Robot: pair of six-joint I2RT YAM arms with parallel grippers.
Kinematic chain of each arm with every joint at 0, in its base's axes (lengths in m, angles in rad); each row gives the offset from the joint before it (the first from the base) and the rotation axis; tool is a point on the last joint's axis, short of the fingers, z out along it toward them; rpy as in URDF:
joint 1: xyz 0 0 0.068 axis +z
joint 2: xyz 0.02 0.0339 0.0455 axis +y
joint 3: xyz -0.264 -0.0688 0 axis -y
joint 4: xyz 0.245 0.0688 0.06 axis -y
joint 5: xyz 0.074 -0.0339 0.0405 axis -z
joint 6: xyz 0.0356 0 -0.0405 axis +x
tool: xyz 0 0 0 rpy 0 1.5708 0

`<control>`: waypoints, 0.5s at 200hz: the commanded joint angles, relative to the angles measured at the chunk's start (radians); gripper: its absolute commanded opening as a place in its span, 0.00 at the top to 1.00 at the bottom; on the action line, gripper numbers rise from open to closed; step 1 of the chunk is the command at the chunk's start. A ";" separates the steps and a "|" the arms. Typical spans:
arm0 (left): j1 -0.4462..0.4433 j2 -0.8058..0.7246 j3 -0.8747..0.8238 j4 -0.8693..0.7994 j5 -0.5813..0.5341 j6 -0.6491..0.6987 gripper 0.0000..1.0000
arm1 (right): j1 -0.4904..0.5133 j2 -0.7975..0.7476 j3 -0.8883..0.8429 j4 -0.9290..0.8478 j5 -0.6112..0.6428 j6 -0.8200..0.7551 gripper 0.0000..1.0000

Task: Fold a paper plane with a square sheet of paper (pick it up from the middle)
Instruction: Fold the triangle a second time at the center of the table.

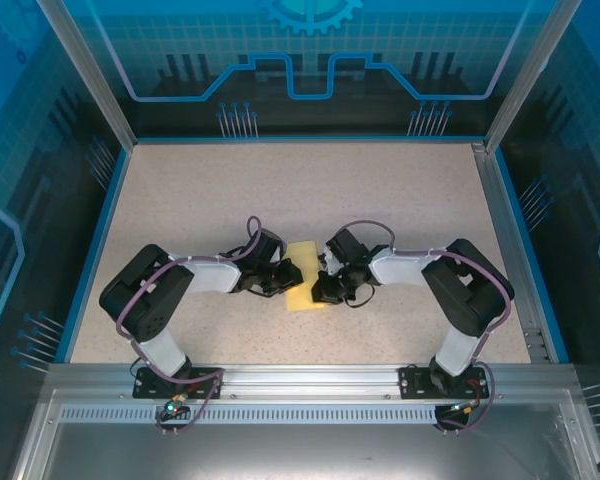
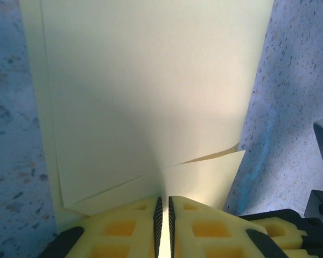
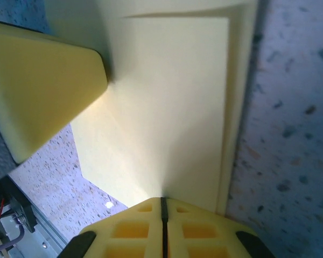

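Speckled beige table (image 1: 280, 190), blue panel walls (image 1: 310, 60) on three sides. Yellow sheet (image 1: 302, 268) lies at table centre, partly folded: layered edges and a slanted flap show in the left wrist view. Left claw (image 2: 163, 200) is slightly open over the sheet's left side. Right claw (image 3: 162, 201) is clamped on the right side, jaws together. A yellow claw finger (image 3: 43, 80) touches the sheet. From above, both arms crowd in and hide its side edges. Aluminium rail (image 1: 300, 378) at the near edge carries both bases.

No readable text, labels or numbers anywhere.
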 commanded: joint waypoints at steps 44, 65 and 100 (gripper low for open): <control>-0.003 0.005 -0.014 -0.051 -0.056 0.006 0.83 | -0.052 -0.090 -0.075 -0.074 0.001 -0.023 0.83; -0.003 -0.001 -0.010 -0.054 -0.053 0.010 0.83 | -0.071 -0.132 -0.077 -0.094 0.013 -0.045 0.78; -0.003 -0.020 -0.004 -0.052 -0.041 0.008 0.82 | -0.084 -0.150 -0.047 -0.103 0.050 -0.091 0.63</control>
